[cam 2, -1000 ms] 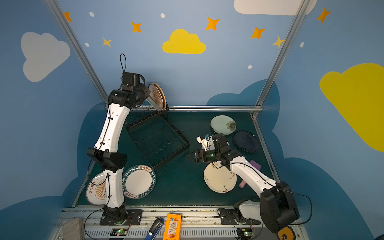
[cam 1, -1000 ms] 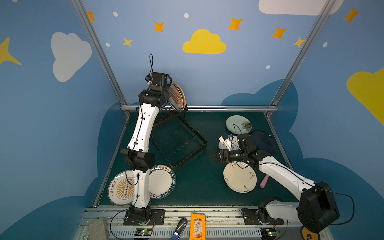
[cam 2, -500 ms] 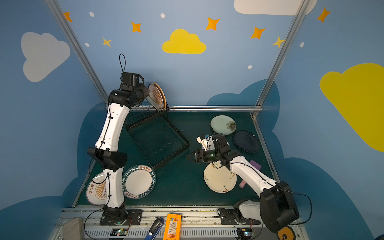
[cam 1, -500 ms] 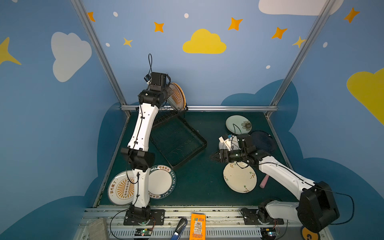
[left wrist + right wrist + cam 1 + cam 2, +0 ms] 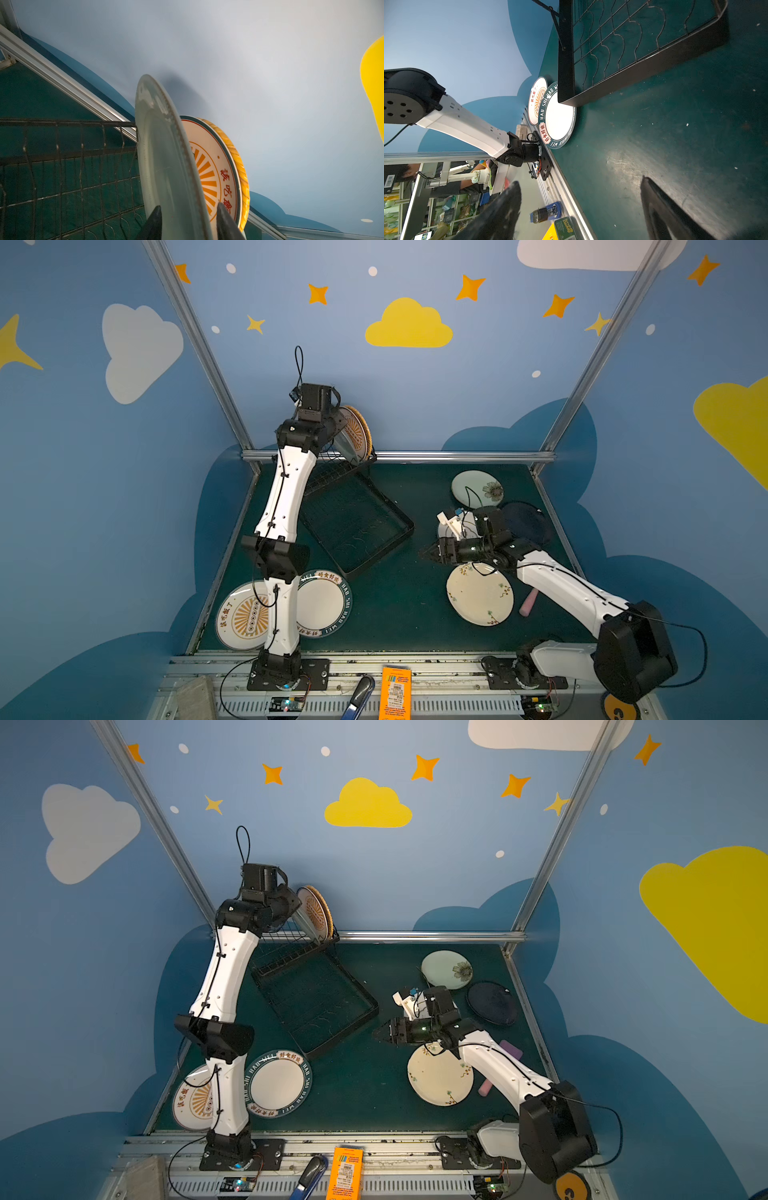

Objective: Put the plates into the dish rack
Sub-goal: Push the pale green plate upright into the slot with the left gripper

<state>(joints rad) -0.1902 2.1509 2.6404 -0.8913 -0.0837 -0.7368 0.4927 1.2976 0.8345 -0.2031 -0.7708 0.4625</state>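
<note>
Left hand (image 5: 189, 206) spread astride pale green plate (image 5: 162, 155), which stands in dish rack (image 5: 62, 145) far left. Slot cut off; fingers hidden in both top views. Right hand (image 5: 579, 180) spread, empty, over surface (image 5: 675, 135). Near-left sunburst plate (image 5: 239, 616) partly behind left arm (image 5: 286, 497).

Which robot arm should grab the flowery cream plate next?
Probably the right: its open right gripper hovers near the cream plate, while the left gripper is far off at the dish rack.

"HAO SHI HAO WEI" on teal rim of white plate (image 5: 558, 116), frame centre. Red Chinese characters on neighbouring sunburst plate (image 5: 536, 99) and on racked sunburst plate (image 5: 216, 176), lower right.
</note>
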